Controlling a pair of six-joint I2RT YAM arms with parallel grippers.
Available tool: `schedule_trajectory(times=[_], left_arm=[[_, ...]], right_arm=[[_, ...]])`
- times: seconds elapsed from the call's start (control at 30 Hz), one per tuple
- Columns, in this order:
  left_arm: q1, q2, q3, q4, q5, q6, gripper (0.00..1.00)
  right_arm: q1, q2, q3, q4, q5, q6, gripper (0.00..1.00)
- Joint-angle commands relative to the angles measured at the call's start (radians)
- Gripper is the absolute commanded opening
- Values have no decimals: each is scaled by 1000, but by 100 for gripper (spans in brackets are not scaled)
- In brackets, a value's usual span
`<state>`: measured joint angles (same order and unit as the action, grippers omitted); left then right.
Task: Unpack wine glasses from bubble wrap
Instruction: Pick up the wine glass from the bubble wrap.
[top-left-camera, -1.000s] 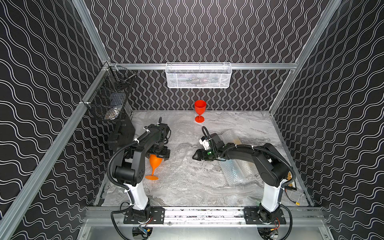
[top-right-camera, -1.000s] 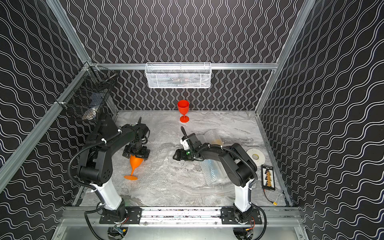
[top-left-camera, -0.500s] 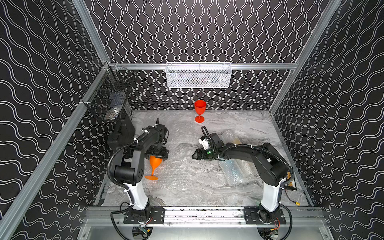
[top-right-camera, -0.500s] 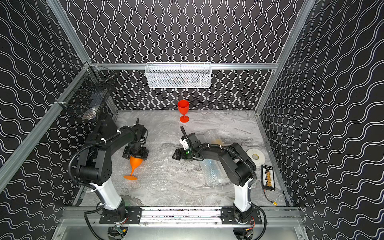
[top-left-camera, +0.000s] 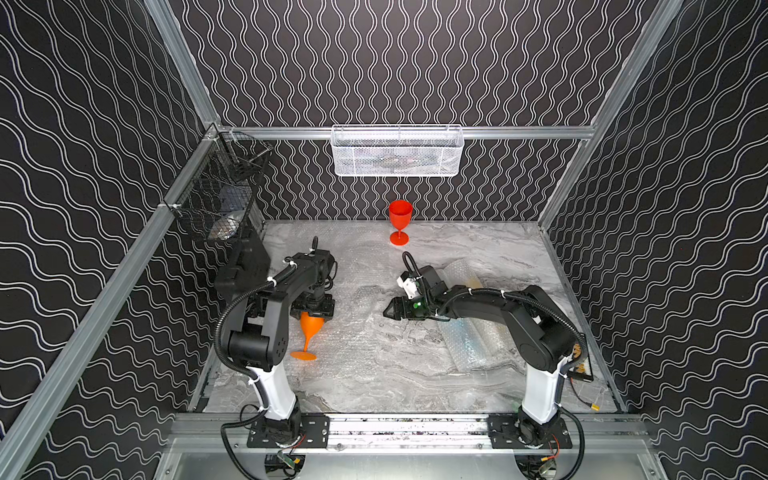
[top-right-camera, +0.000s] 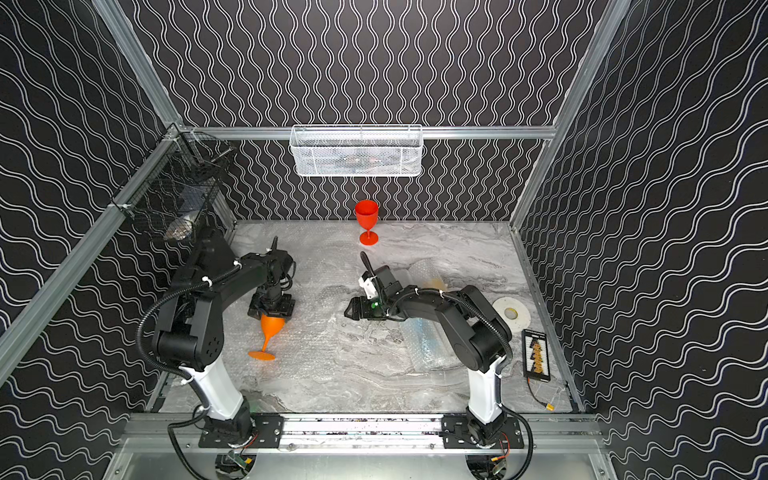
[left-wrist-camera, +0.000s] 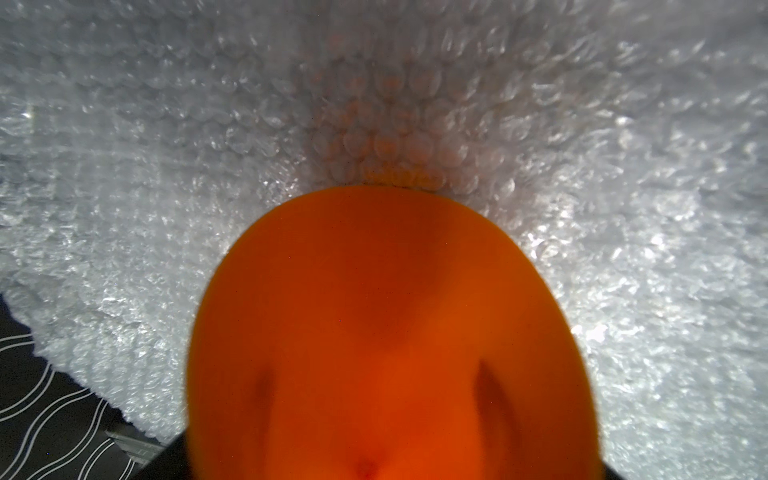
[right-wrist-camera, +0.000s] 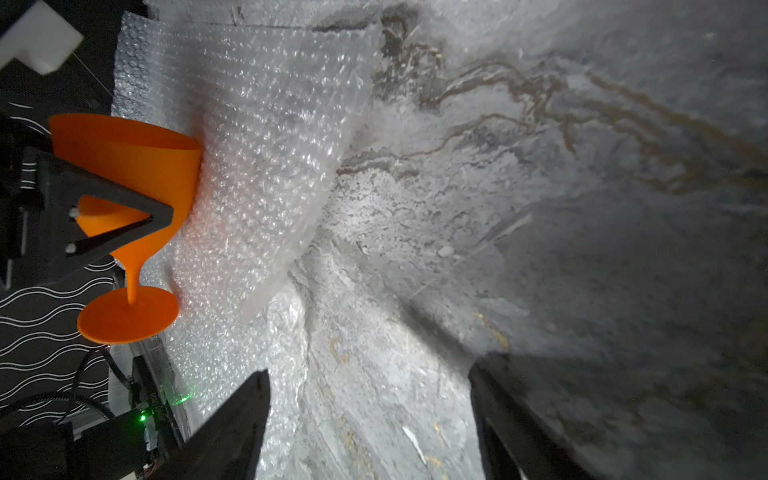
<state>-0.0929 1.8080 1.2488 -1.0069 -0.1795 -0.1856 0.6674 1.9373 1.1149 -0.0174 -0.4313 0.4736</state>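
The left claw (top-left-camera: 311, 318) hangs over the orange goblet (top-left-camera: 311, 329) with its jaws astride the bowl. One finger crosses the bowl in the right wrist view, but I cannot tell whether the pads are pressing on it. The goblet is bare and leans slightly, with its foot down toward 6 o'clock from the claw. A loose bubble wrap sheet (right-wrist-camera: 257, 145) lies spread beneath it on the marble table (top-left-camera: 374, 386), reaching well out around it. To do this pickup well, I would close evenly on the widest part of the bowl, just firmly enough that the smooth plastic cannot slip. Then I would lift straight up so the foot clears the sheet without dragging it, and set the goblet upright on bare table. At 3 o'clock from the left claw, well apart, the right claw (top-left-camera: 390, 311) hovers low with its jaws spread and nothing between them. It looks well placed to pin the sheet if that clings. Beyond it, at 3 to 4 o'clock, lie two wrapped bundles: the bluish roll (top-left-camera: 465, 345) under the right arm and the yellowish roll (top-left-camera: 457, 270) farther back. These are probably the next jobs. At 1 o'clock, by the back wall, the red goblet (top-left-camera: 400, 220) stands upright and unwrapped.
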Motion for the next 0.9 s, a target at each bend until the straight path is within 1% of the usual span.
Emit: schedule_trajectory(times=[0.0, 0.27, 0.47, 0.57, 0.7, 0.87], left_arm=[[1, -10, -2, -10, 10, -5, 79], [1, -87, 56, -78, 23, -14, 78], [-2, -187, 93, -66, 108, -29, 78], [-9, -255, 78, 12, 177, -43, 78], [-41, -329, 31, 140, 222, -103, 77], [-83, -396, -68, 366, 316, -188, 76]], right_arm=[[1, -1, -3, -19, 26, -3, 77], [1, 7, 6, -19, 22, -4, 78], [1, 11, 6, -17, 21, -1, 78], [1, 14, 9, -15, 14, 2, 78], [1, 3, 9, -11, 14, 5, 78], [1, -12, 9, -14, 12, 3, 78]])
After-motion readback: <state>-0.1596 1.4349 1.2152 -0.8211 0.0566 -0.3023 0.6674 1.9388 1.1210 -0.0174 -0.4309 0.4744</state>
